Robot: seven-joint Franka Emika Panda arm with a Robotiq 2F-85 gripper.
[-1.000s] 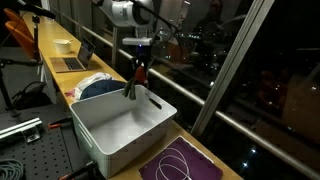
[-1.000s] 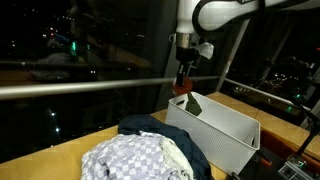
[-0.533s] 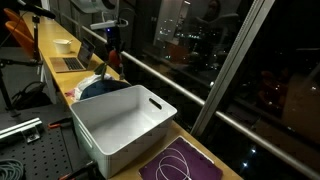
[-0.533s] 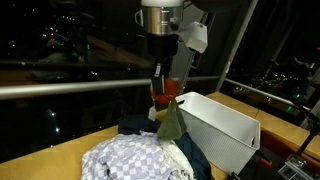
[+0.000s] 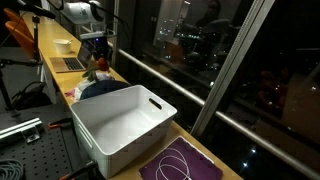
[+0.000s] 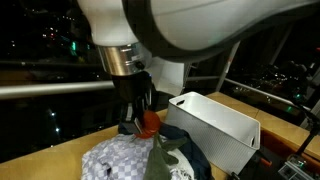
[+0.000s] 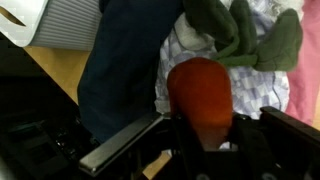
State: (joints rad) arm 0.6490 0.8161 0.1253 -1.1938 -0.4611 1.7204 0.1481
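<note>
centrally, in an exterior view, gripper [image 6: 141,120] hanging low over a heap of laundry, jaws drawn together and clamped on an orange-and-green soft item [image 6: 150,123]. orange end pinched between the fingers, green floppy part drooping below it toward the heap. directly underneath, checked cloth [image 6: 120,160]. beside that, dark blue garment [image 6: 197,152] lying against the end wall of the white bin [image 6: 228,128]. soft item held outside the bin, just beside its end and above the clothes. contact between the green tip and the heap not clear from this angle.

in the wrist view, orange end of the soft item [image 7: 200,92] seated between the dark fingers [image 7: 118,152], green part spread over the checked cloth [image 7: 185,50]. dark blue garment [image 7: 120,70] to one side, strip of pink fabric [image 7: 306,80] at the frame edge.

in an exterior view from farther off, gripper [image 5: 97,60] lowered over the same heap at the far end of the bin [image 5: 110,150], small against the dark window, with a spot of orange just below it. wooden counter [image 5: 45,40] running behind, laptop [image 5: 72,62] on it. purple mat [image 5: 185,162] with a looped white cable [image 5: 172,160] on the near side of the bin. metal window rail [image 6: 50,90] crossing the dark glass behind the arm.
</note>
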